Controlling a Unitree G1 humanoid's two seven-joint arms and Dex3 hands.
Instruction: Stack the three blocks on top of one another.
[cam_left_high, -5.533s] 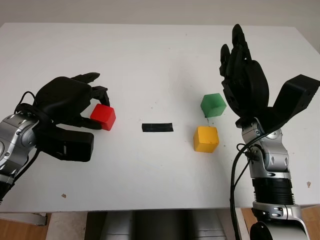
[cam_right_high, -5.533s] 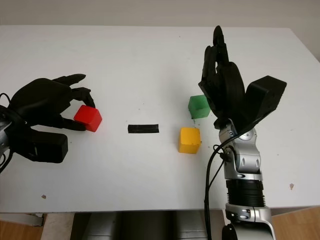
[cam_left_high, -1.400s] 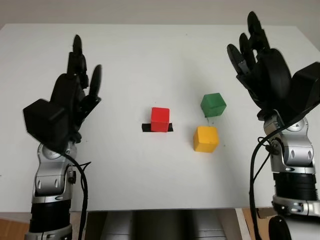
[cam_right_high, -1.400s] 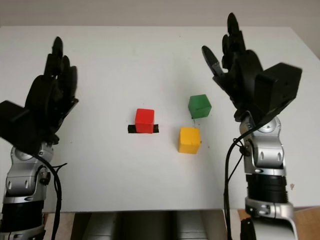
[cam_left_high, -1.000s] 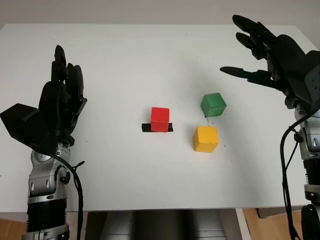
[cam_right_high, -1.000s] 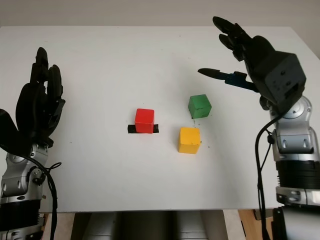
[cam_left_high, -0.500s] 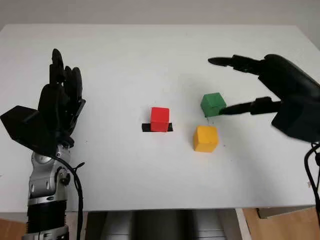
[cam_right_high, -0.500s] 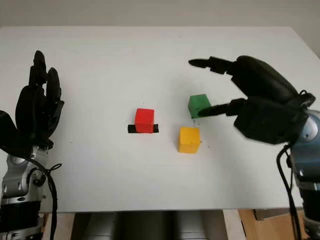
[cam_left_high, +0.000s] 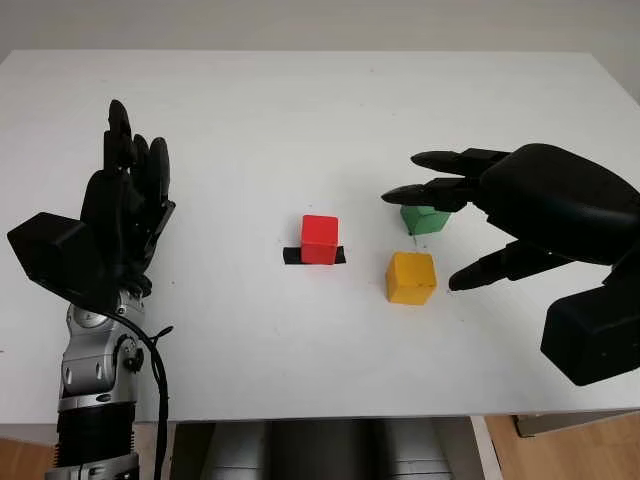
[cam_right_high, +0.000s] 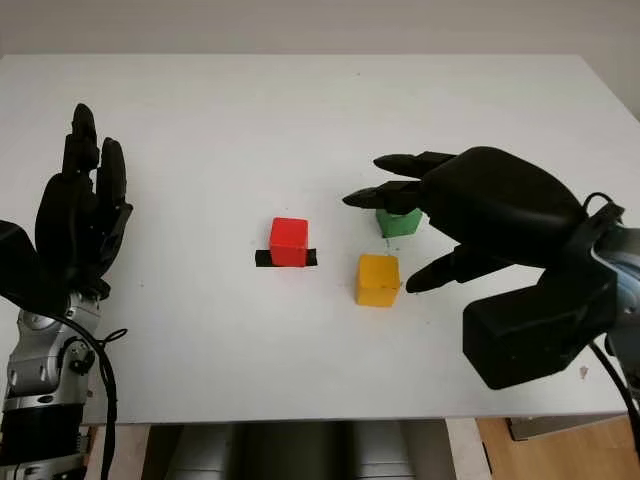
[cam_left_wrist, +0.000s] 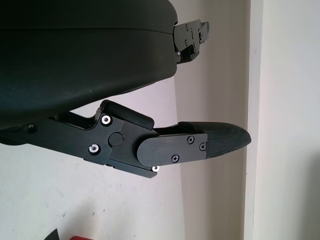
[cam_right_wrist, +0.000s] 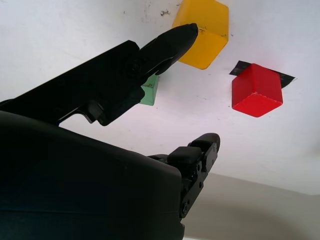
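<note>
The right hand hangs open above the green block, upper fingers over its far side, thumb beside the yellow block; nothing is held. A cube has no long axis; it sits cornerwise. The red block stands on black tape at desk centre. The left hand is raised, open.

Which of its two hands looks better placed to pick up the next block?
The right hand, I'd say. It is open directly over the green block, beside the yellow block. The left hand is raised at the table's far left, well away from every block, including the red block.
</note>
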